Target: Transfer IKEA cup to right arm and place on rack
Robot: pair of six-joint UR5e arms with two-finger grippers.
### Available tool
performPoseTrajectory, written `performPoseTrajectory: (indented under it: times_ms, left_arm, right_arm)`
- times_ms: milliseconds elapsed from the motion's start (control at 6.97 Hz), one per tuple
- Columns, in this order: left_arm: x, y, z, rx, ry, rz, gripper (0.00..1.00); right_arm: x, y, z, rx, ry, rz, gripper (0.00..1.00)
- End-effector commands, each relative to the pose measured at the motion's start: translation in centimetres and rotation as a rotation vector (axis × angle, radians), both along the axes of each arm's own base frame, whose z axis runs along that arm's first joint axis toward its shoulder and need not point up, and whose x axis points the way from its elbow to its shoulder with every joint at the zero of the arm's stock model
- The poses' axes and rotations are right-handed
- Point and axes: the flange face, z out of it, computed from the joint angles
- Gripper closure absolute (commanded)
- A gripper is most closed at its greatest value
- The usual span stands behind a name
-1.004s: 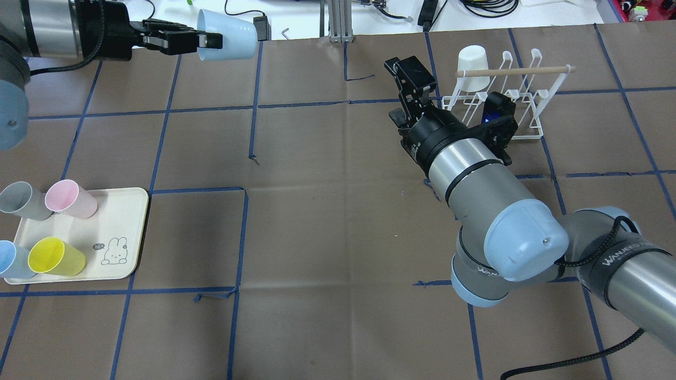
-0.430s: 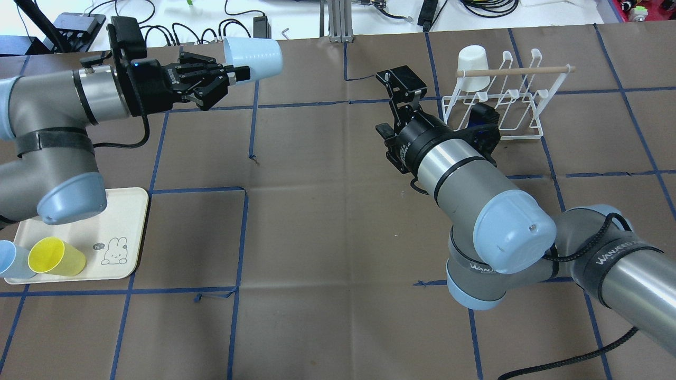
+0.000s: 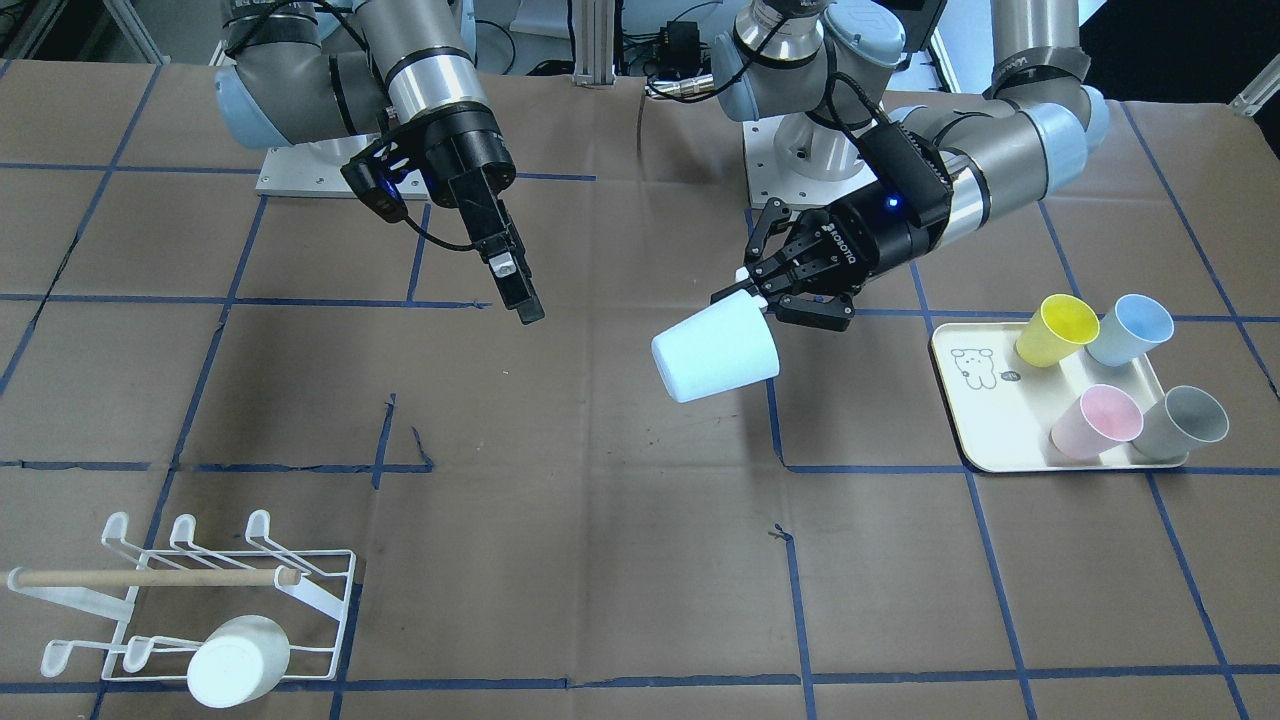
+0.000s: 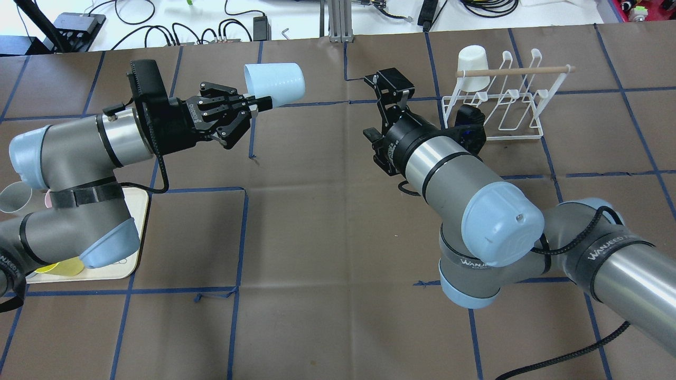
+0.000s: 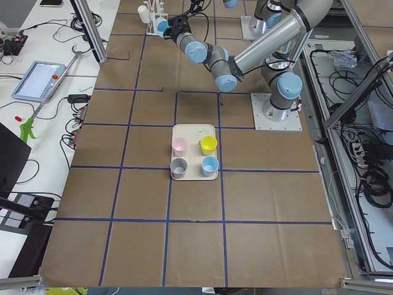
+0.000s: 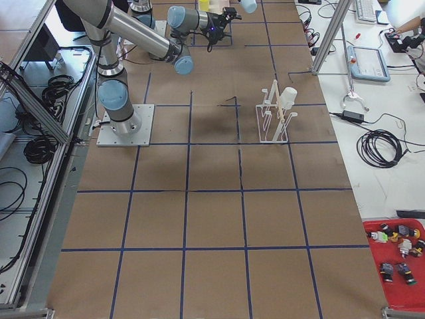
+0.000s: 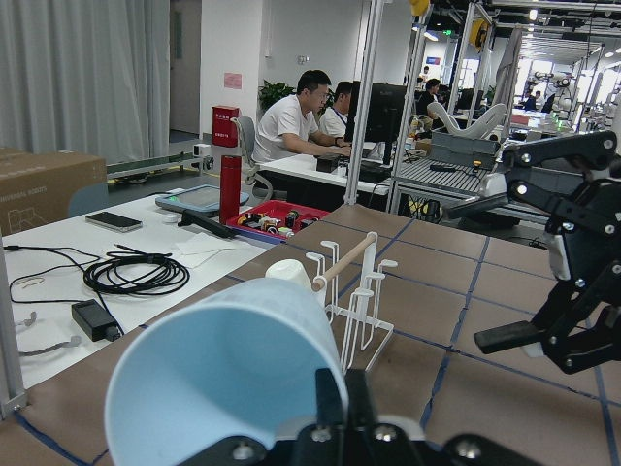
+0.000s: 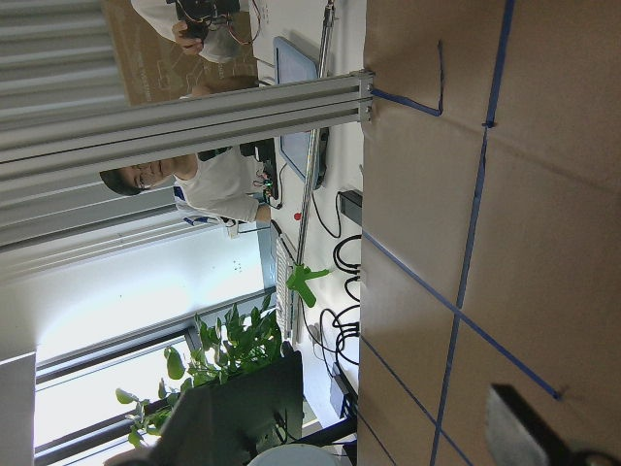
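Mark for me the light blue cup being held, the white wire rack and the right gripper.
light blue cup (image 4: 277,82), overhead exterior view, on its side wall.
rack (image 4: 515,70), overhead exterior view, on its wooden dowel bar.
right gripper (image 4: 392,84), overhead exterior view, midway between its fingertips.

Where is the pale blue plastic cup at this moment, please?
In the overhead view the pale blue plastic cup is held aloft left of centre by the left gripper, its base pointing toward the right gripper.
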Motion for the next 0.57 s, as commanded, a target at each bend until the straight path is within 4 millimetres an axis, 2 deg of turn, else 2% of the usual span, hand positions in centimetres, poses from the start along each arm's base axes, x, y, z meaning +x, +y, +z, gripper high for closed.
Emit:
performPoseTrajectory:
  times_ms: [0, 287, 430]
  left_arm:
    - [-2.8, 1.4, 0.1, 0.014, -0.004, 0.005, 1.0]
    - [-5.0, 2.0, -0.1, 0.034, -0.017, -0.02, 1.0]
    - [-5.0, 1.9, -0.2, 0.033, -0.024, -0.014, 1.0]
  right_arm:
    - [2.0, -0.7, -0.8, 0.02, -0.002, 0.031, 0.0]
    - [2.7, -1.1, -0.3, 0.042, -0.018, 0.029, 0.0]
    - [2.8, -1.3, 0.0, 0.035, -0.02, 0.03, 0.0]
